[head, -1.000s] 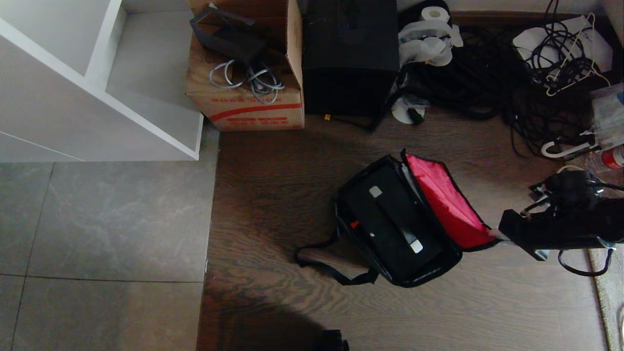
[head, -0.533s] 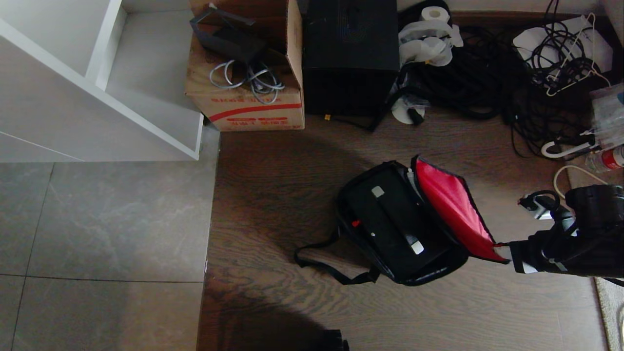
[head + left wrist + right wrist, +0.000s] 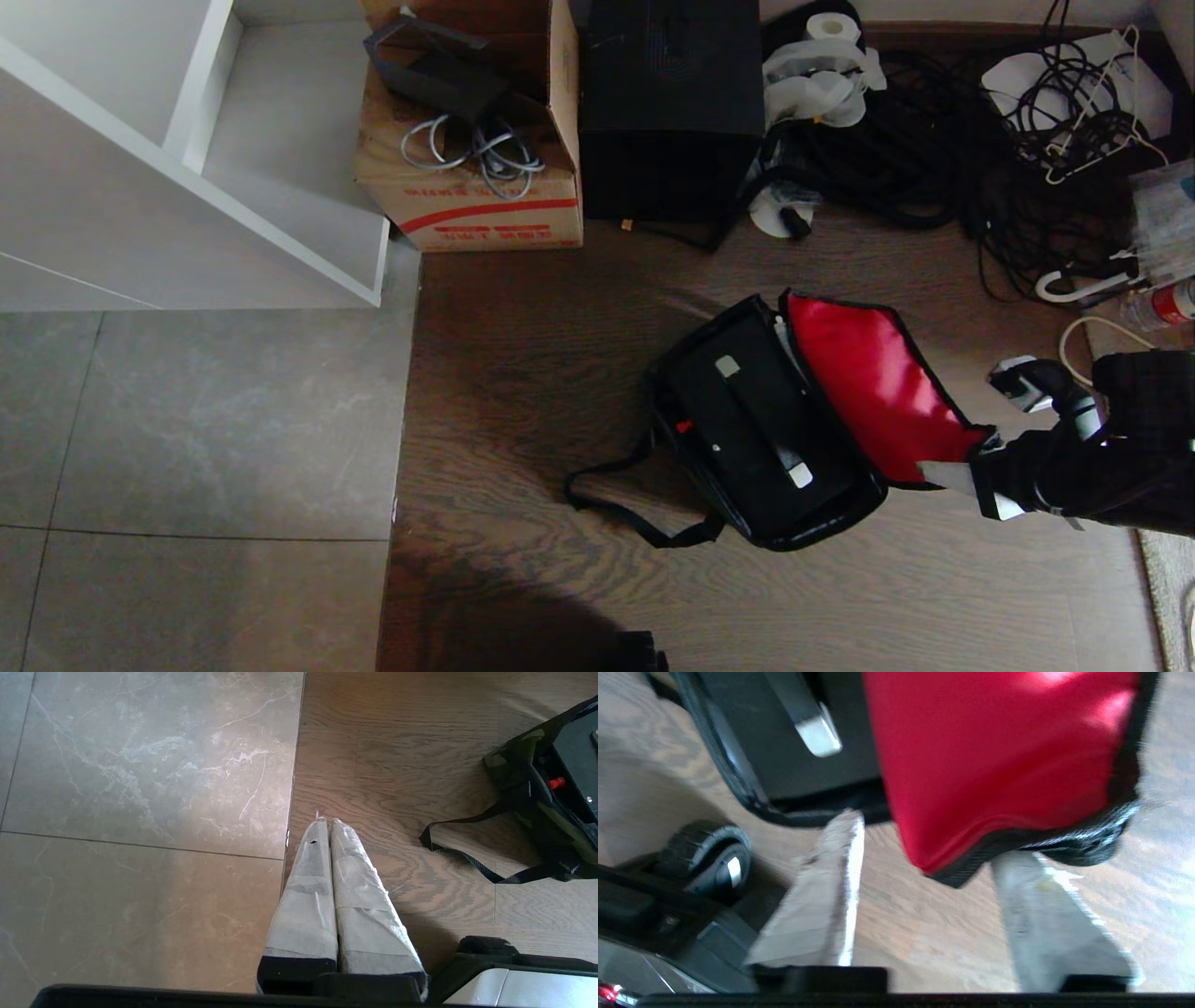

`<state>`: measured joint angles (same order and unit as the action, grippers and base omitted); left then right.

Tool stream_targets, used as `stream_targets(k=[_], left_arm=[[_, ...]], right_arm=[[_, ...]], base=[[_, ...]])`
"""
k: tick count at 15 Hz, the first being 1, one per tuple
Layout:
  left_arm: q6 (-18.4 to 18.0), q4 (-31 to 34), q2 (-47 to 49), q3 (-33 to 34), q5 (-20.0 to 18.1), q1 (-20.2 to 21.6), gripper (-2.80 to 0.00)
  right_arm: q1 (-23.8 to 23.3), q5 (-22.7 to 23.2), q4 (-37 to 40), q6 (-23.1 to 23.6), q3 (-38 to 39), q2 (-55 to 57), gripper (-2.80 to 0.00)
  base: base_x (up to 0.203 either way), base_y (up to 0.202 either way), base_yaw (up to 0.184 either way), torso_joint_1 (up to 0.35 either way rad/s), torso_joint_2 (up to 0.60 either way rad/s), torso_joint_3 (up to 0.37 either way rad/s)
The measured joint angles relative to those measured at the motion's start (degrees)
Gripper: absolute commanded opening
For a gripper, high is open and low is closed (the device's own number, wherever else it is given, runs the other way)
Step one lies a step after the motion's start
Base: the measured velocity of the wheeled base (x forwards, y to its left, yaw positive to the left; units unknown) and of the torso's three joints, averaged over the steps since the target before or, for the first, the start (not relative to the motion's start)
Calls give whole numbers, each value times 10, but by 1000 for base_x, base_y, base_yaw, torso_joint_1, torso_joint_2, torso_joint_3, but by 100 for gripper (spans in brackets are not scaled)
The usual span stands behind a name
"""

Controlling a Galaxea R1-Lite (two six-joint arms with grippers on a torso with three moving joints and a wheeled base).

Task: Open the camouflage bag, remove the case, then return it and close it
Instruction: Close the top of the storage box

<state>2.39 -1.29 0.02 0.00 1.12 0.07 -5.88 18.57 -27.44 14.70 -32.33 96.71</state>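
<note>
Camouflage bag point(image 3: 845, 509) open — red lid lining up (black case point(image 3: 747, 425) inside).

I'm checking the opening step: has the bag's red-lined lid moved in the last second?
Yes. The red-lined lid has swung further open, spreading toward the right gripper and away from the case, while the cardboard box kept its place.
</note>
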Motion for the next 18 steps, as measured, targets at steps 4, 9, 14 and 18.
stream_targets(k=[4,9,14,18], left_arm=[[0,0,0,0,0,0,-280],[0,0,0,0,0,0,-280],[0,0,0,0,0,0,-280],[0,0,0,0,0,0,-280]], right_arm=[[46,2,-15,-21,18,-23,0],[128,-2,3,-139,46,-95,0],[182,-1,58,-211,87,-151,0],[242,-1,59,-315,86,-161,0]], base=[[0,0,0,0,0,0],[0,0,0,0,0,0],[0,0,0,0,0,0],[0,0,0,0,0,0]])
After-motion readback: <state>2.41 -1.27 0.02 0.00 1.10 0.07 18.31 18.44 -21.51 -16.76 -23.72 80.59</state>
